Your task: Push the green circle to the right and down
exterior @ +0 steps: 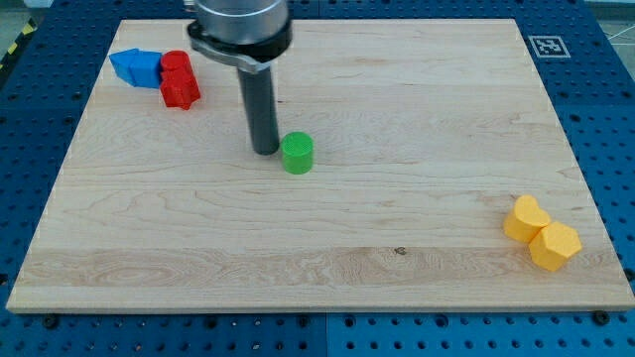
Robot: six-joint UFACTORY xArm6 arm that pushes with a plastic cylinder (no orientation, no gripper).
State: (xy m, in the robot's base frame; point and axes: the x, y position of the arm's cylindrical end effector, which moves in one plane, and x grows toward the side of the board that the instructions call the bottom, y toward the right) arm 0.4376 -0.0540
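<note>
Green is the colour of the small round block, the green circle (297,154), and it sits on the wooden tabletop (397,119) just beside my tip (265,151), on the tip's right side in the view. The two look as if they are touching or nearly touching; I cannot tell which.

I have no hand at all, only a straight dark rod, so there is nothing to open, close or hold with. The rod can only push.

The green circle looks like a short, hard plastic piece. I think it is light and stiff and will slide easily on the smooth wood. Because it is round, it may roll off to one side of the tip if the push is not lined up. It cannot be picked up here. The best place to press is its upper left side, so it goes right and down.

Far to the upper left of the tip lie two blue blocks (137,67) and two red blocks (180,79), touching each other. Far to the lower right lie two yellow blocks (541,234), also touching.

There are no words to read. A small black and white square tag (546,46) sits at the top right corner
</note>
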